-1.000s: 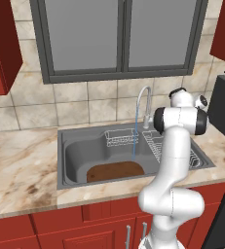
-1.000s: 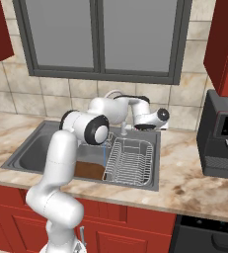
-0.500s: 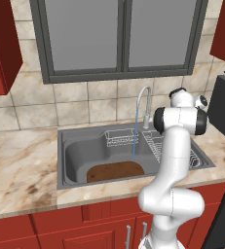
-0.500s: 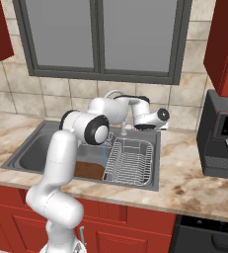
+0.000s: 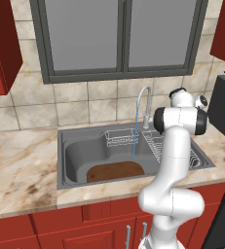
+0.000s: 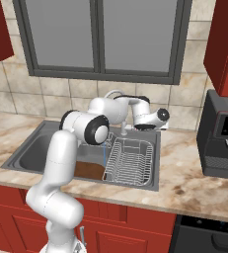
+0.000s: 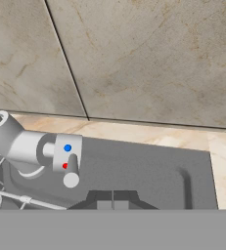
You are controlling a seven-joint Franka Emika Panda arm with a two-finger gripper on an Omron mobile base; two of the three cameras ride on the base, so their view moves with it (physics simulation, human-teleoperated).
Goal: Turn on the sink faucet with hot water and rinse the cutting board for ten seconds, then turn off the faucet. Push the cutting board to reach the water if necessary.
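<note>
Nothing has shifted since a second ago: arm, board and stream sit where they were, so you are holding station while the rinse runs.

Water [image 5: 133,140] falls thin and straight from the faucet [image 5: 144,104] into the sink [image 5: 73,154]. It appears to land at the board's [image 5: 115,171] far edge, toward its right end; I cannot tell for sure that it wets the board. The board lies flat on the basin floor against the near wall, long axis running left to right along that wall. A wire rack [image 6: 131,161] fills the right side of the basin.

Your end effector [image 6: 160,120] hangs over the back rim, to the right of the faucet base and above the rack. In the hand view the lever [image 7: 69,166] sits at about 10 o'clock from the finger tips, near but not touching, its rod pointing toward 6 o'clock. The jaws show as two dark tips close together with nothing between them, so it holds nothing.

I judge your next move to be a short reach up and left in that view to push the lever shut once the rinse time is up.
</note>
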